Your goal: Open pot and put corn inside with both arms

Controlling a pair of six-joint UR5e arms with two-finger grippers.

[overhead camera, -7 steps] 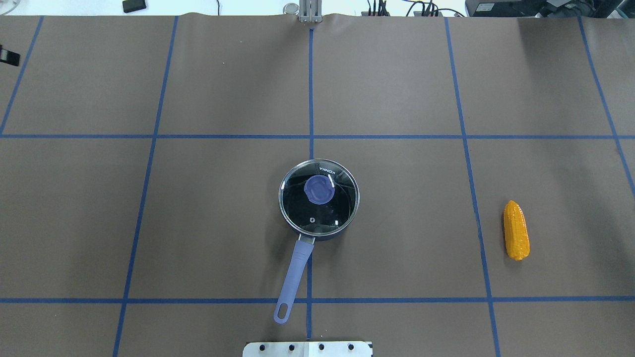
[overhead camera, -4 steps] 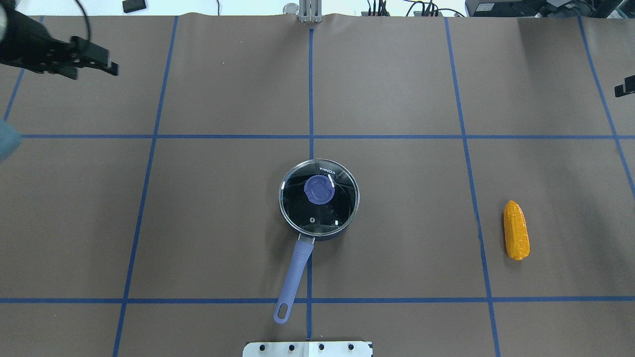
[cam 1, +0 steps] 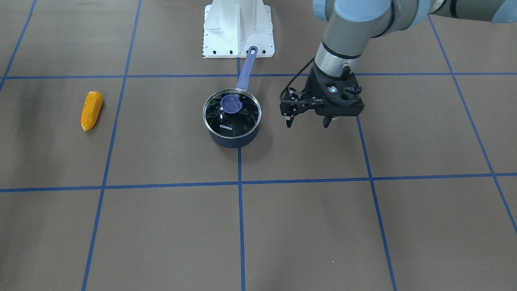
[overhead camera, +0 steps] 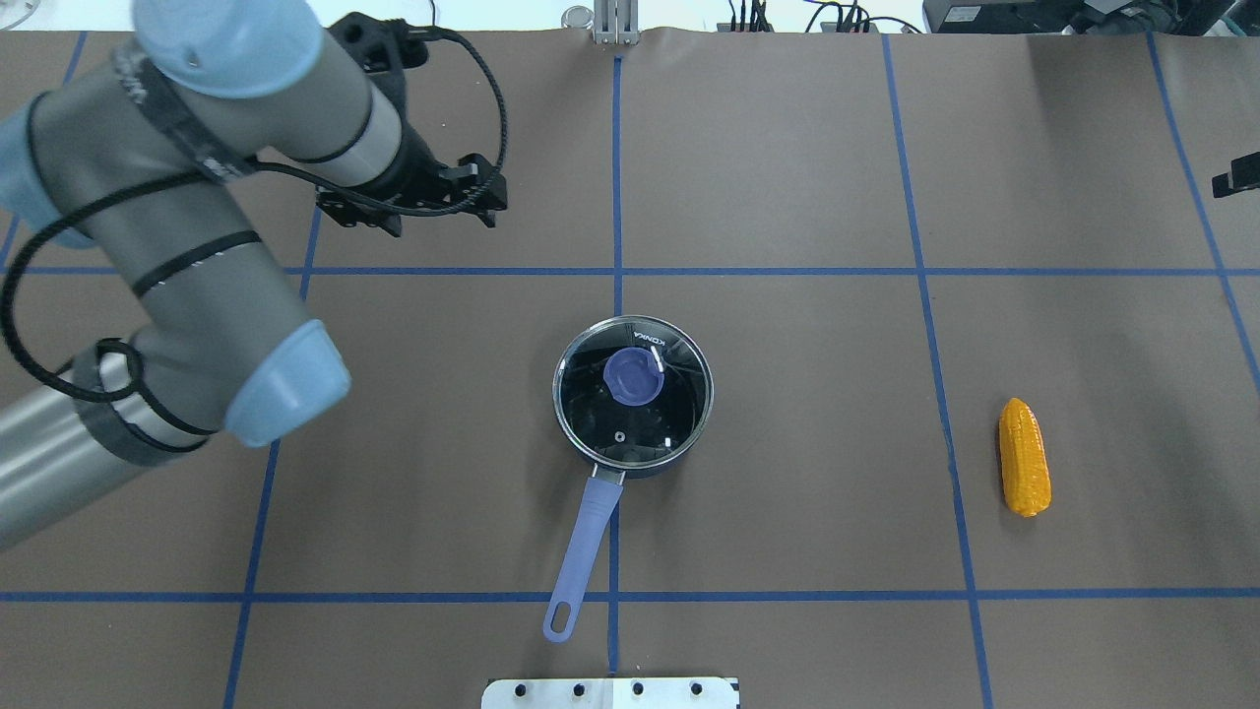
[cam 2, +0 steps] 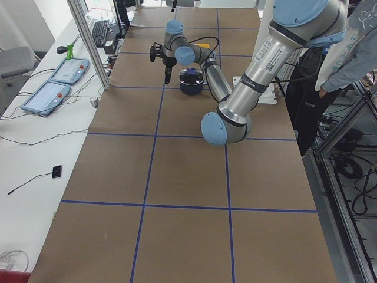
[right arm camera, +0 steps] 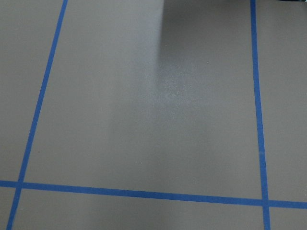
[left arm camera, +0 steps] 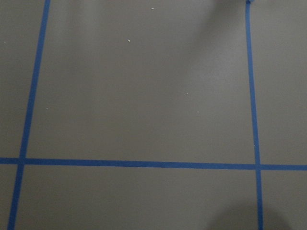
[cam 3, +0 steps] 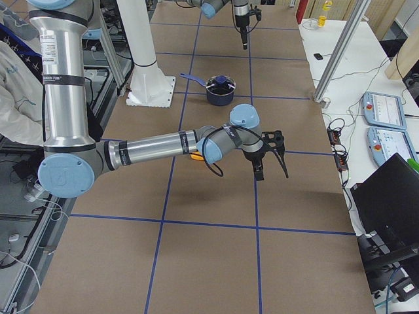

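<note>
Overhead exterior view: the pot (overhead camera: 588, 537) sits mid-surface, handle pointing near, its mouth covered by a glass lid (overhead camera: 630, 435) with a purple knob (overhead camera: 632, 378). The corn (overhead camera: 1024, 458) lies well to the right on the brown surface (overhead camera: 787, 148), beyond 1 blue tape line (overhead camera: 940, 394). The left hand (cam 1: 307, 122) hovers far-left of the pot, 2 fingers spread wide, holding nothing. Only a sliver of the right hand (overhead camera: 1238, 175) shows at the right edge; its spread cannot be told. A white base plate (overhead camera: 610, 693) lies just past the handle's end.
</note>
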